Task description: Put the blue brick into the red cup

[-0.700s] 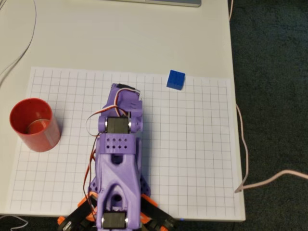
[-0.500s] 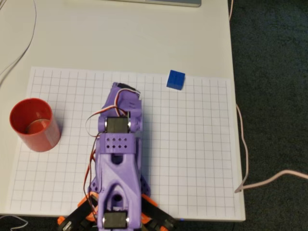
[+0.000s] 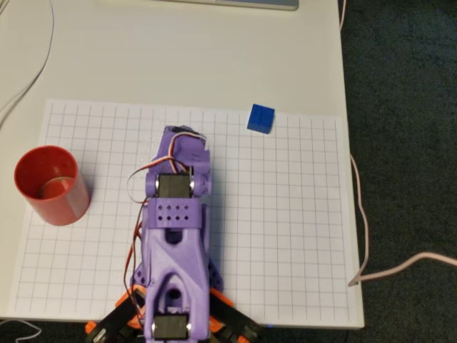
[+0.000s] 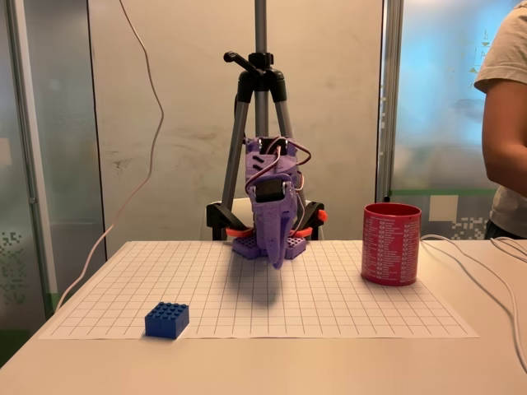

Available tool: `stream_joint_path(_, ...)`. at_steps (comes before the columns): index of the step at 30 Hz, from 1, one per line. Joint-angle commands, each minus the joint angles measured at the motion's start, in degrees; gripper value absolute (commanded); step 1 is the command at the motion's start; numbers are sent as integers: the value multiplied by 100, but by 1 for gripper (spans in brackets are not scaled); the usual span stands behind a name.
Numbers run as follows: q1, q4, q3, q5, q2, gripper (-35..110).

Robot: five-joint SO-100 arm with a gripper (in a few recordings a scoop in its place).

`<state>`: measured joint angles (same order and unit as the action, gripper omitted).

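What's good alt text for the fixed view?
A purple robot arm's gripper hangs fingertips-down above a white grid sheet, between a small blue plastic brick near the front left and a round red plastic cup on the right.

Soft even light, slight blur

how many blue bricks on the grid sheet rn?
1. The blue brick sits at the grid sheet's far edge in the overhead view, right of the gripper. Nothing visible suggests another, though the arm covers some squares.
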<state>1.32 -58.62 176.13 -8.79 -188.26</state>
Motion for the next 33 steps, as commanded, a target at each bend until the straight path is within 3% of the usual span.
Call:
stream_joint_path(1, -334, -272, -1090, 264, 0, 0)
stream_joint_path(11, -1969, -949, -4166, 694, 694, 0)
stream_joint_path(16, -1863, -2839, -7374, 888, 3709, 0)
stream_joint_path(21, -1485, -3788, -9431, 1063, 5810, 0)
stream_joint_path(27, -1538, -3735, -9844, 1459, 7559, 0)
stream_joint_path(33, -1872, -3384, -9185, 1723, 8499, 0)
